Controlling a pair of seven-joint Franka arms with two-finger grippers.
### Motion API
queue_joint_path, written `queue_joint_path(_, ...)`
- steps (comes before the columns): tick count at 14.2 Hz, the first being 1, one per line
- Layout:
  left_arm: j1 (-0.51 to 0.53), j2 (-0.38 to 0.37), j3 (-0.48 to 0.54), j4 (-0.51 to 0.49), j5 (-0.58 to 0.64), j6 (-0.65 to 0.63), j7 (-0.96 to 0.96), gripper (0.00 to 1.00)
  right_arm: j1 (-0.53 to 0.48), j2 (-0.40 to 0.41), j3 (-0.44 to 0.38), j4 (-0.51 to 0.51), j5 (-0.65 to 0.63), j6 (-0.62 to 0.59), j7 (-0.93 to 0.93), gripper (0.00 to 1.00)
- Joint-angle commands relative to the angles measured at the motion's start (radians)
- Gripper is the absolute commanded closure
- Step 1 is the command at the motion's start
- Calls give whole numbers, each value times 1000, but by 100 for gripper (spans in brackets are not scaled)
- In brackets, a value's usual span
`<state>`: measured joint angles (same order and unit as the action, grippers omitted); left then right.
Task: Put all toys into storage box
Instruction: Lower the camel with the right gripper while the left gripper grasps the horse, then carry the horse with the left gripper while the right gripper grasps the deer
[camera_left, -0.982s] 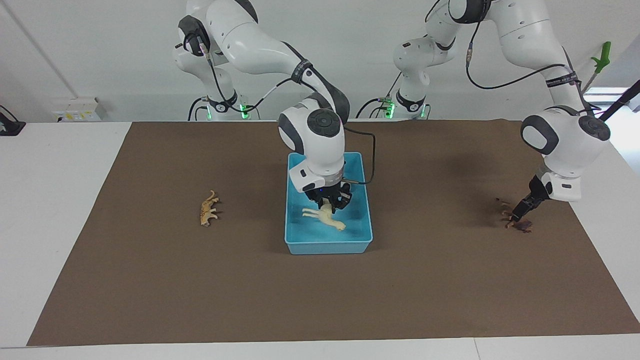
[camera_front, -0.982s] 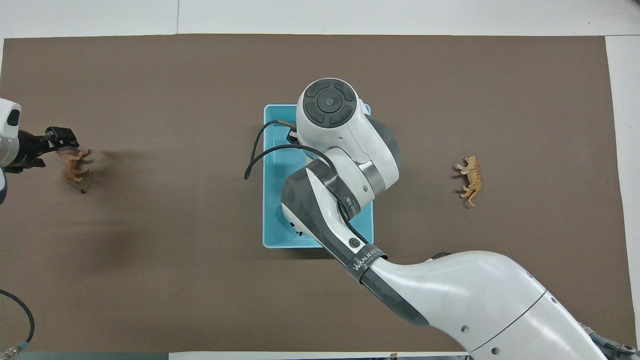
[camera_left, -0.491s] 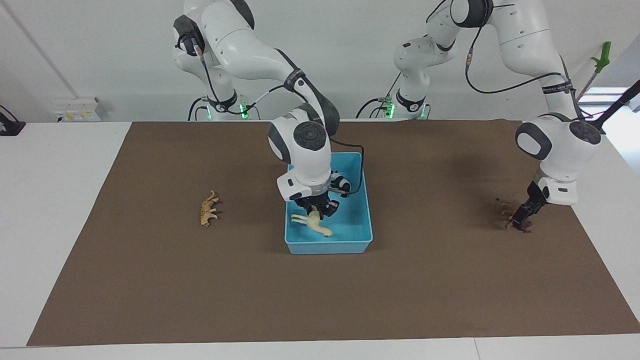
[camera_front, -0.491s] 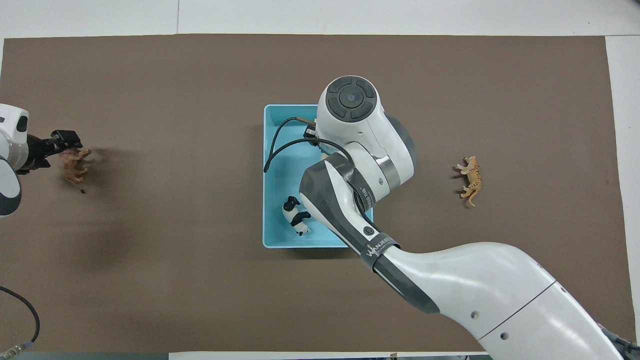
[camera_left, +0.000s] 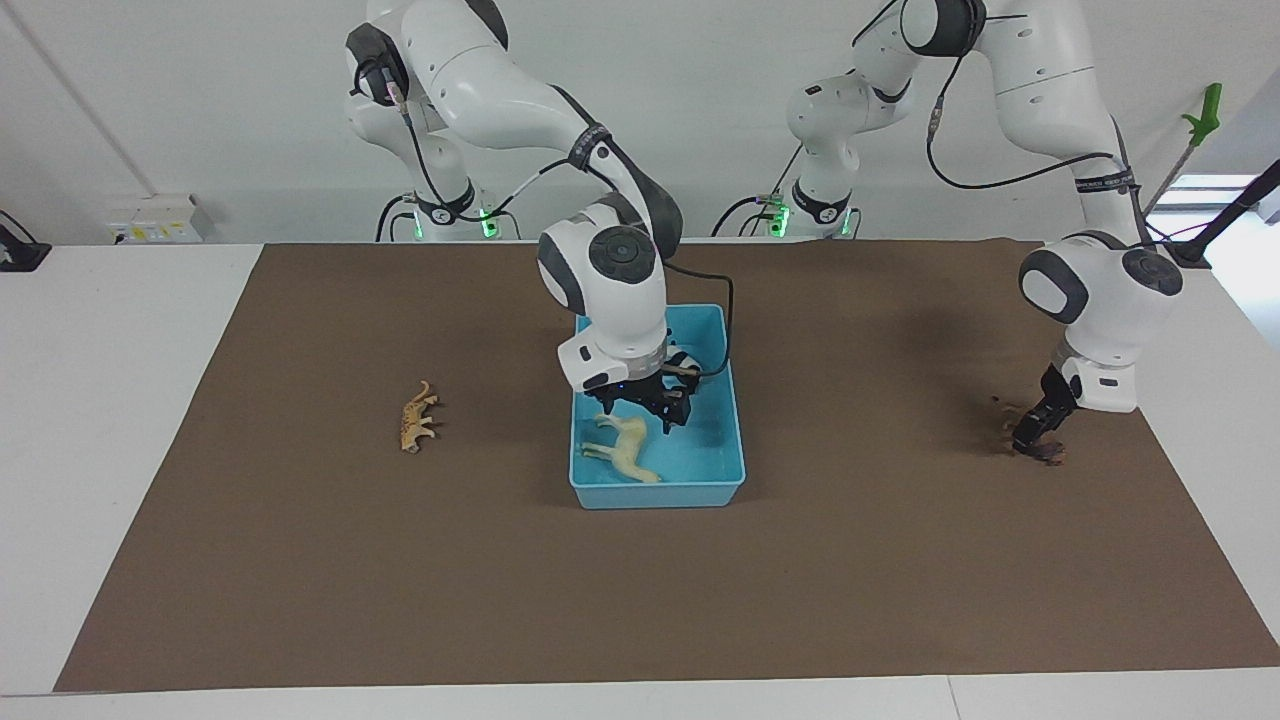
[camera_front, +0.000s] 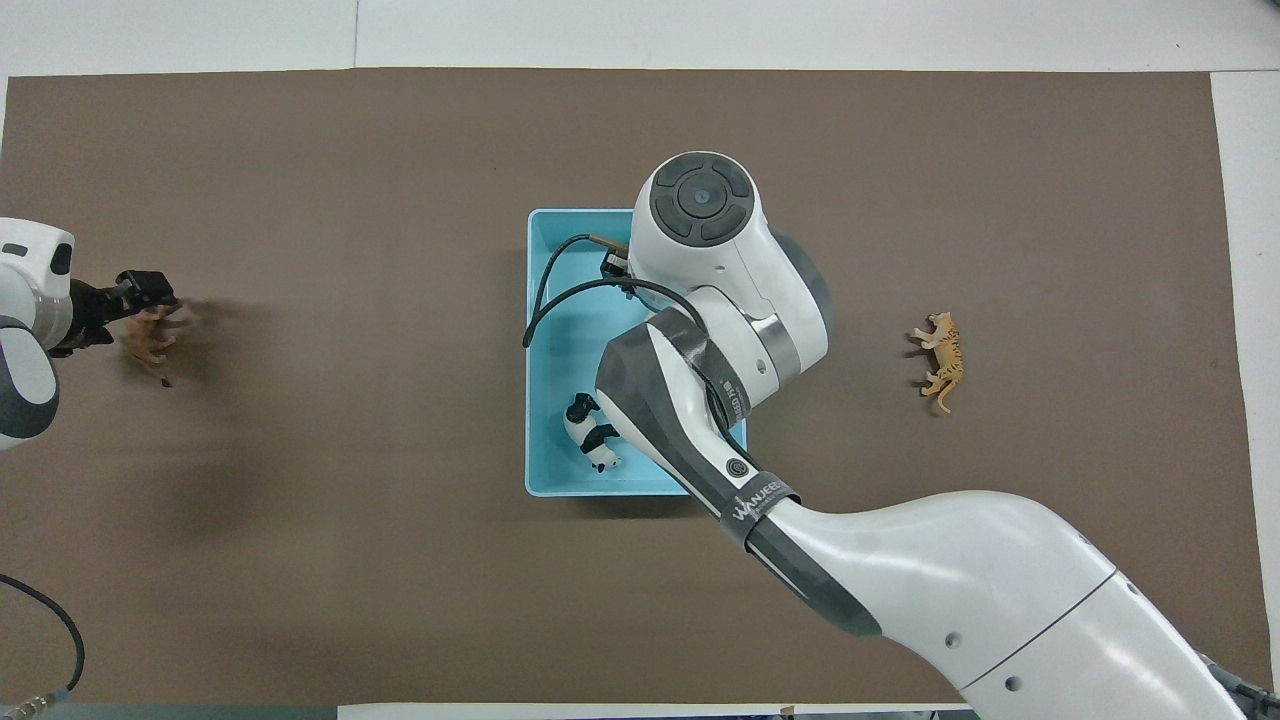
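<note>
Overhead view: right arm hides most of the light blue rectangular plastic storage box (camera_front: 545, 300).
Only the black-and-white panda figurine (camera_front: 590, 432) shows in it there; the facing view shows the cream horse figurine (camera_left: 622, 450) inside, free under the open right gripper (camera_left: 647, 412). The left gripper (camera_left: 1035, 430) is down at the brown lion figurine (camera_left: 1040, 447), part hidden; its grip cannot be told. The orange striped tiger figurine (camera_left: 415, 416) lies on the brown mat (camera_left: 640, 590) over the white tabletop (camera_left: 110, 400), toward the right arm's end. White wall.

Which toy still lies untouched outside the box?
The orange tiger on the mat; the lion has the left gripper on it.
</note>
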<state>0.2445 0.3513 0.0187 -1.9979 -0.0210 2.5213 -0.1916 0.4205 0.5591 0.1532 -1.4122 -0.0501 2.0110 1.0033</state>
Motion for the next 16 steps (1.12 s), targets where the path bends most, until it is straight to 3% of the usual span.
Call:
queue_joint_path(1, 15, -2, -8, -12, 21, 8, 11, 100, -58, -68, 0, 36, 3, -73, -53, 0)
queue_joint_path(4, 13, -2, -8, 10, 19, -30, 7, 100, -195, -172, 2, 36, 18, -167, -329, 0)
queue_joint_path(7, -5, 3, -9, 158, 19, -243, -9, 100, -352, -223, 0, 3, 7, -225, -692, 0)
queue_joint_path(10, -85, -50, -16, 214, 19, -392, -187, 100, -462, -263, 2, -81, 10, -246, -843, 0)
queue_joint_path(13, -278, -120, -22, 267, 12, -593, -511, 100, -544, -379, 3, -386, 21, -16, -942, 0)
queue_joint_path(16, -498, -175, -25, 266, -54, -625, -908, 100, -546, -453, 2, -629, 32, 234, -954, 0)
